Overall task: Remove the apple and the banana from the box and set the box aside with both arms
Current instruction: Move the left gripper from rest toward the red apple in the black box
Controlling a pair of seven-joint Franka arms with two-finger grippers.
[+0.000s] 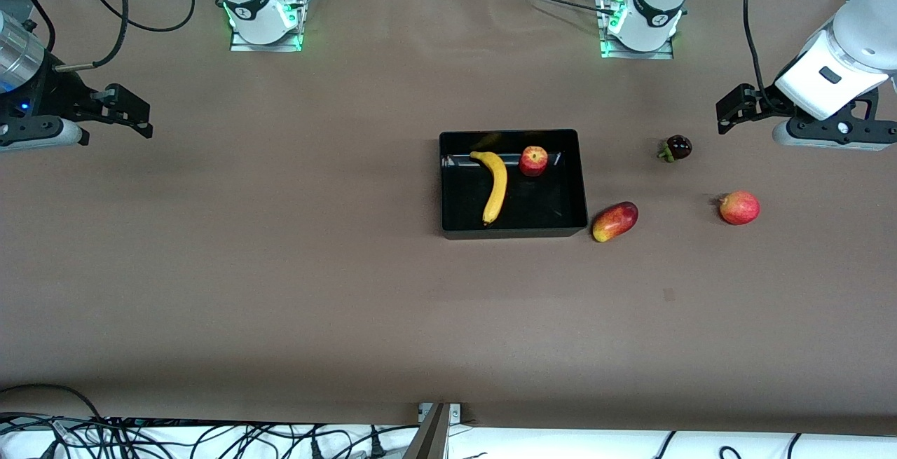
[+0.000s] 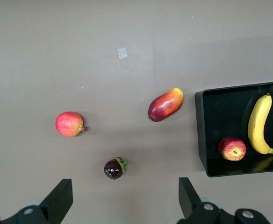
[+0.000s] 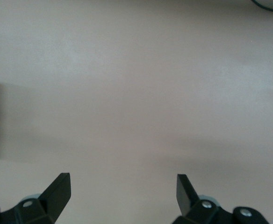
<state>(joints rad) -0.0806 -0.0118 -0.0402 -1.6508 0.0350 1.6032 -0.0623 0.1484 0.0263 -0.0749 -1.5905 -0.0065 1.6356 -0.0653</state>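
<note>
Black box (image 1: 581, 186) on brown desk (image 1: 280, 270), mid-desk, shifted toward left arm's end. Banana (image 1: 495, 186) and small red apple (image 1: 533, 160) lie inside box, apart; apple nearer robot bases. Mango (image 1: 614, 221) on desk just beside box corner. Dark mangosteen (image 1: 678, 148) and round red fruit (image 1: 739, 207) further toward left arm's end. Left tool (image 2: 122, 198) hangs over desk near mangosteen, fingers apart, empty. Right tool (image 3: 122, 193) over bare desk at right arm's end, fingers apart, empty.
</note>
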